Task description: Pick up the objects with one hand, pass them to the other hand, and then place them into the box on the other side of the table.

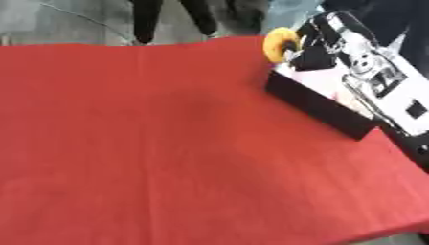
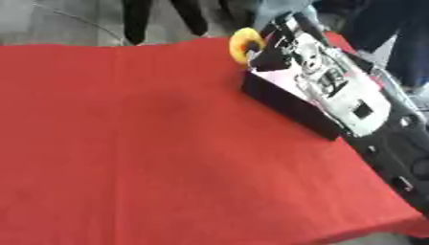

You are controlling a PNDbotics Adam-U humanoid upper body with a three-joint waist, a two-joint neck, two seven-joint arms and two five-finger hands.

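Holding: right hand (image 1: 311, 45) grips a yellow ring (image 1: 281, 44), fingers curled round it, at about 1 o'clock over the far end of the box (image 1: 318, 103).
Why there: judged the release step; the ring hangs just above the box's far end, so it can drop inside.
Box: dark-walled, pale inside, askew at 2 o'clock on the red tabletop (image 1: 151, 143).
Left hand: in neither view.
Views: the right eye shows more of the arm (image 2: 360, 110) below the box; the left eye cuts it off.

Head stereo pair — downward, shared table (image 1: 167, 143)
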